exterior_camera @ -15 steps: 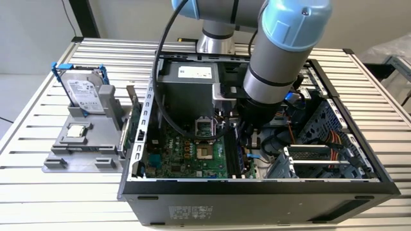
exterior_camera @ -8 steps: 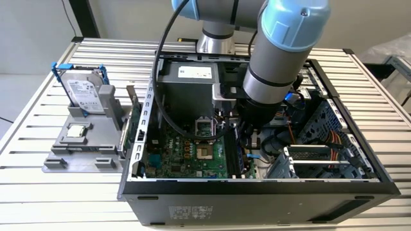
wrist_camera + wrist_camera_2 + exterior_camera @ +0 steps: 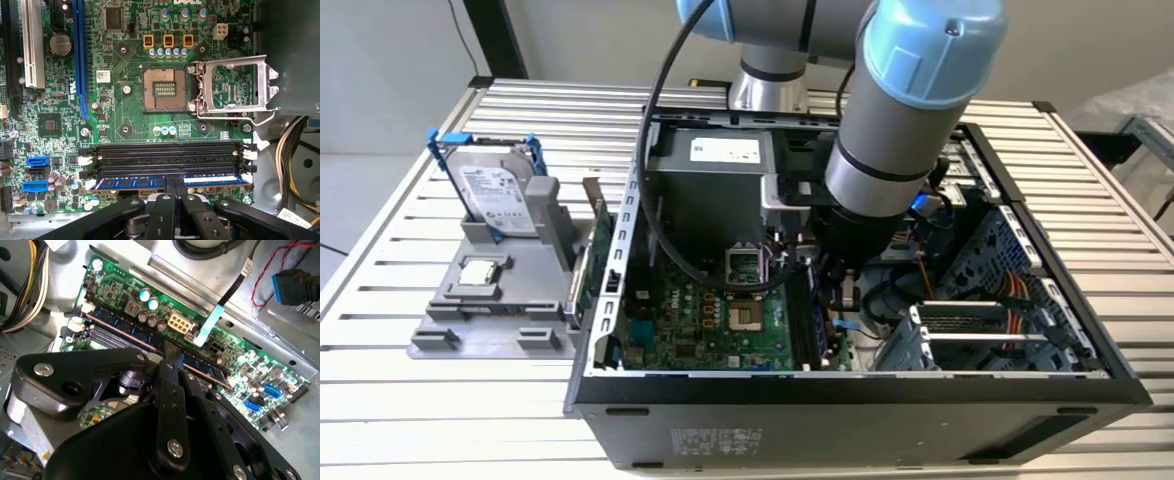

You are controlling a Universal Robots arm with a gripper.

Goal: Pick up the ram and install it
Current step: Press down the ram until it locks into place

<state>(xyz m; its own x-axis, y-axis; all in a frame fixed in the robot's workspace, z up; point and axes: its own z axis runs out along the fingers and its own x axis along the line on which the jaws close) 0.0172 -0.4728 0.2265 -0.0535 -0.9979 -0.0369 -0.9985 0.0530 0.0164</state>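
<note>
The ram (image 3: 130, 182) is a long flat stick with blue labels. It stands in the motherboard memory slot closest to my gripper (image 3: 176, 186), running diagonally in the second wrist view (image 3: 135, 332). My two black fingers (image 3: 169, 192) are closed against each other, and their tips rest on the stick's upper edge near its middle (image 3: 172, 354). In the exterior view my arm (image 3: 894, 130) reaches down into the open computer case (image 3: 854, 400).
Beside the ram lie empty black memory slots (image 3: 165, 155). The processor socket (image 3: 161, 90) is open with its metal frame (image 3: 235, 87) swung aside. Cables (image 3: 295, 150) hang at the case wall. Outside the case, a hard drive (image 3: 500, 190) and a processor chip (image 3: 480, 270) sit on a grey stand.
</note>
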